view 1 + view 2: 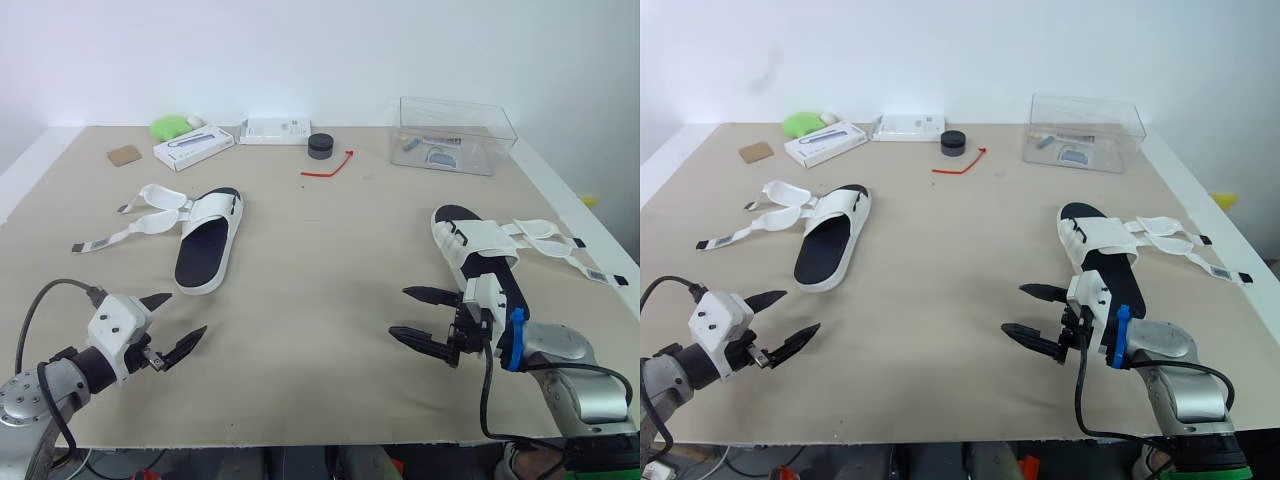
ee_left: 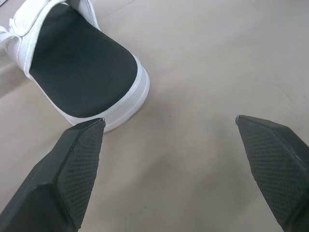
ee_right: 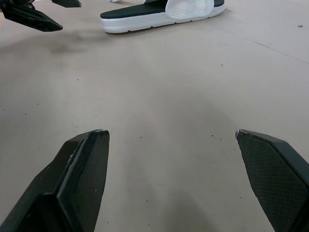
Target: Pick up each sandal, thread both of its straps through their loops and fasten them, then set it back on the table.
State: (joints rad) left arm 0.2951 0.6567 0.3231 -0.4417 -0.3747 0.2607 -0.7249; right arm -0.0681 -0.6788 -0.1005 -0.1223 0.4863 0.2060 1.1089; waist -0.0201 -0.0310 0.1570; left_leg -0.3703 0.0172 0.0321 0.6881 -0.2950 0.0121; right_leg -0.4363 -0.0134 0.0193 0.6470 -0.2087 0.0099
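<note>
Sandals: left white foam sandal with black footbed (image 1: 205,250) and right white sandal (image 1: 478,245) lie well apart on beige bench (image 1: 320,270), straps loose and splayed. Hovering empty, fingers apart: left pincer (image 1: 186,314), right pincer (image 1: 400,312). Risk: floppy straps slipping the grip.

- The beige table (image 1: 320,260) in front of me has clutter along its far edge.
- To my far right stands a clear plastic box (image 1: 458,135) with small items inside.
- Near the middle sits a black round puck (image 1: 321,146), with a red tie (image 1: 330,167) just beside it.
- To my left lie a white carton (image 1: 274,131), a striped white box (image 1: 194,148), a green lump (image 1: 168,127) and a brown card square (image 1: 125,155).
</note>
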